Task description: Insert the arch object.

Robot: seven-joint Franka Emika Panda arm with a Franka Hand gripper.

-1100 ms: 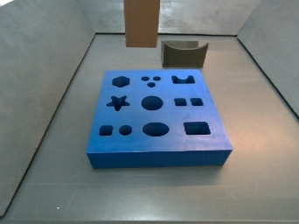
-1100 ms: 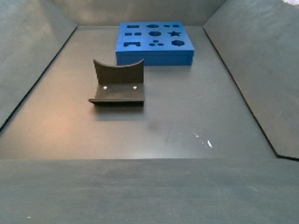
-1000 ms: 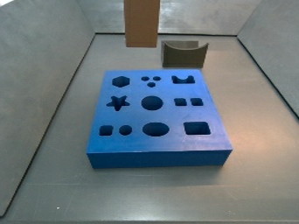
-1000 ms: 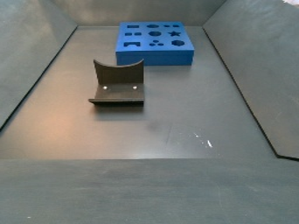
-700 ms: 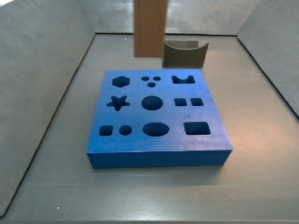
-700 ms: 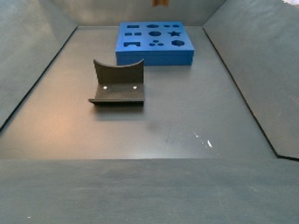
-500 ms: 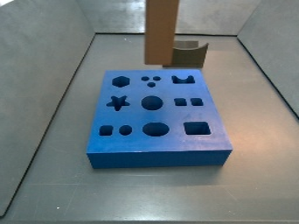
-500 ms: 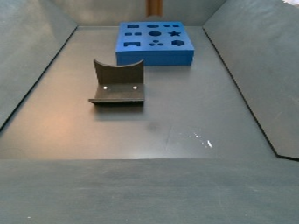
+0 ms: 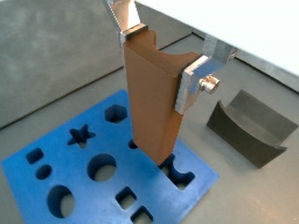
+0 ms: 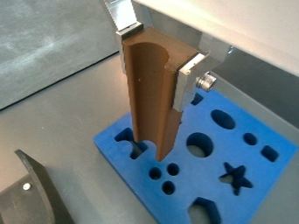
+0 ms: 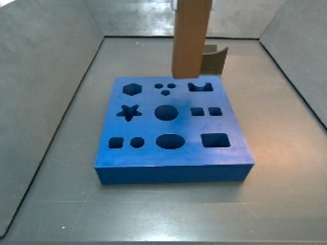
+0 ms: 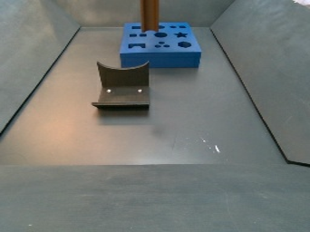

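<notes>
The silver fingers [image 9: 191, 80] are clamped on the arch object [image 9: 155, 105], so the gripper [image 10: 149, 51] is closed on it. The upright brown piece is held above the blue board [image 11: 173, 124], over its far edge. The fixture [image 12: 121, 86] is seen well apart.

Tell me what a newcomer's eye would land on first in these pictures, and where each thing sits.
First comes the arch object, a tall brown block held upright between the silver fingers of the gripper, hanging above the blue board near its arch-shaped hole. The board, full of shaped holes, lies on the grey floor toward one end of the enclosure. Apart from it stands the dark fixture with its curved top edge.
</notes>
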